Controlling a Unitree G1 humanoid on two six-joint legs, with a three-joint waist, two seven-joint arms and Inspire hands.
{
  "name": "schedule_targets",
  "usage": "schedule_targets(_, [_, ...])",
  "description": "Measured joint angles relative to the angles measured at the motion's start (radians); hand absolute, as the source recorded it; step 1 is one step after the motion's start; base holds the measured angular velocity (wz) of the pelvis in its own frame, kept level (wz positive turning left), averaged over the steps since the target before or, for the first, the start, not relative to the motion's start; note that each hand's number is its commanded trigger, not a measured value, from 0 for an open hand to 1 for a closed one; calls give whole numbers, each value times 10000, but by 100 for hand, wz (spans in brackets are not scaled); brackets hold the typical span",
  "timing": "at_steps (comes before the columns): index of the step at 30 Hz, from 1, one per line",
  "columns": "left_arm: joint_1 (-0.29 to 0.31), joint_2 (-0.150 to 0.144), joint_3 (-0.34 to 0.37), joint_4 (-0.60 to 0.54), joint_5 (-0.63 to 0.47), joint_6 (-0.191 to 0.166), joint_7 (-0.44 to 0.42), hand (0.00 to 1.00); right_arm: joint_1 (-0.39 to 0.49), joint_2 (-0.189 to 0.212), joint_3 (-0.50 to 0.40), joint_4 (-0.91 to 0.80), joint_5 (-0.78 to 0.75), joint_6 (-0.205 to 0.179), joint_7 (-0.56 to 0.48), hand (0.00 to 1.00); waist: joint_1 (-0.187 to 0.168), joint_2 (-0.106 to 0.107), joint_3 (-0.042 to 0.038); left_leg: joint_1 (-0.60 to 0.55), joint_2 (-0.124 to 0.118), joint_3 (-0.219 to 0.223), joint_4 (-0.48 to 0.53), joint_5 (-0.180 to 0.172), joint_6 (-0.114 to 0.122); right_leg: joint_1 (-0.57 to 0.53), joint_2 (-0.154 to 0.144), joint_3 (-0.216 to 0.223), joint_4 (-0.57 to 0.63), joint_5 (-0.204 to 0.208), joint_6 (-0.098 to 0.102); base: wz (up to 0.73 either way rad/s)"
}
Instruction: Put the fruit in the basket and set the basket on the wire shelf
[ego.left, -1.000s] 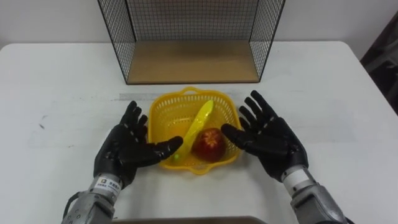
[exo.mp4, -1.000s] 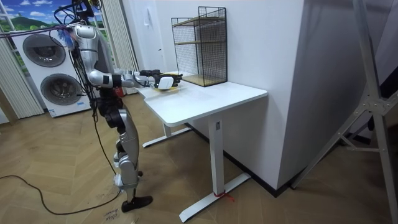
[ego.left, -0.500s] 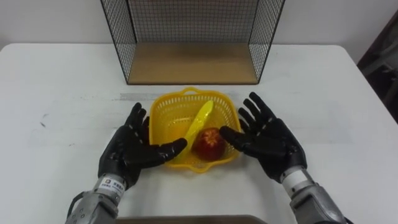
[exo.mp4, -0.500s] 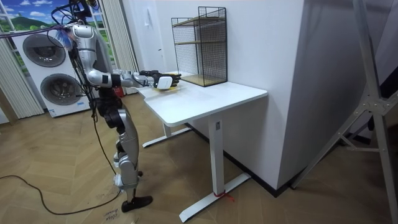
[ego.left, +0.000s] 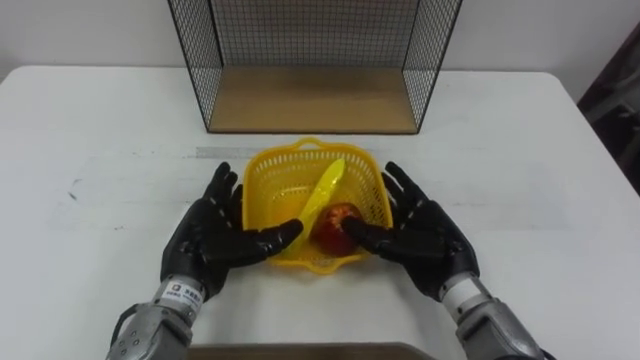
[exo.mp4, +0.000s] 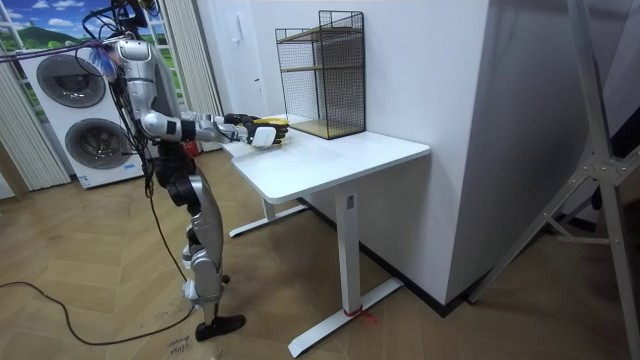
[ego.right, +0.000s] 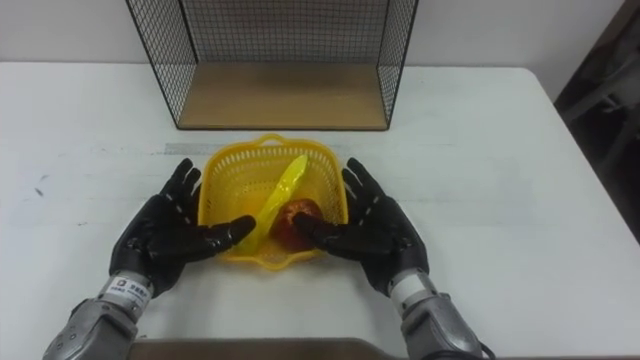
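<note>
Fruit in the left eye view lies inside the yellow basket (ego.left: 262, 190), which sits on the white table (ego.left: 100, 150) just on the near side of the wire shelf (ego.left: 310, 100). The shelf's open front faces the robot. 1 banana (ego.left: 322, 193) runs slantwise from near left to far right, and 1 red apple (ego.left: 340, 222) lies beside it at the near right. The 2 hands flank the basket, palms turned inward. The left hand (ego.left: 215, 240) is spread wide, fingers straight beside the left wall and thumb stretched along the near rim; it grips nothing. The right hand (ego.left: 425, 235) is spread the same way by the right wall, its thumb reaching across the near right corner in front of the apple. Whether the palms press on the walls I cannot tell.

Room view: the robot stands upright at the table's end on the room view's left, both arms held out over the top, the basket between its hands. The shelf stands further along the table, by the wall. 2 washing machines (exo.mp4: 85, 120) stand behind the robot on a wood floor (exo.mp4: 100, 250).

Right eye view: the basket with banana and apple lies between the 2 spread hands, the shelf just beyond.
</note>
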Motion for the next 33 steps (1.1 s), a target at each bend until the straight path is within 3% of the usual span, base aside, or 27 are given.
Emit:
schedule_targets(9, [1, -68, -382, 0, 15, 0, 0, 0, -30, 54, 205, 0, -283, -4, 83, 0, -27, 105, -57, -6, 2, -11, 12, 0, 0, 7, -1, -17, 5, 1, -1, 0])
schedule_targets(33, [-199, -348, -592, -4, 0, -35, 46, 0, -264, 216, 198, 0, -653, -16, 156, 0, -129, 44, -12, 36, 2, 37, 7, 0, 0, 6, 1, 46, 14, 1, -1, 0])
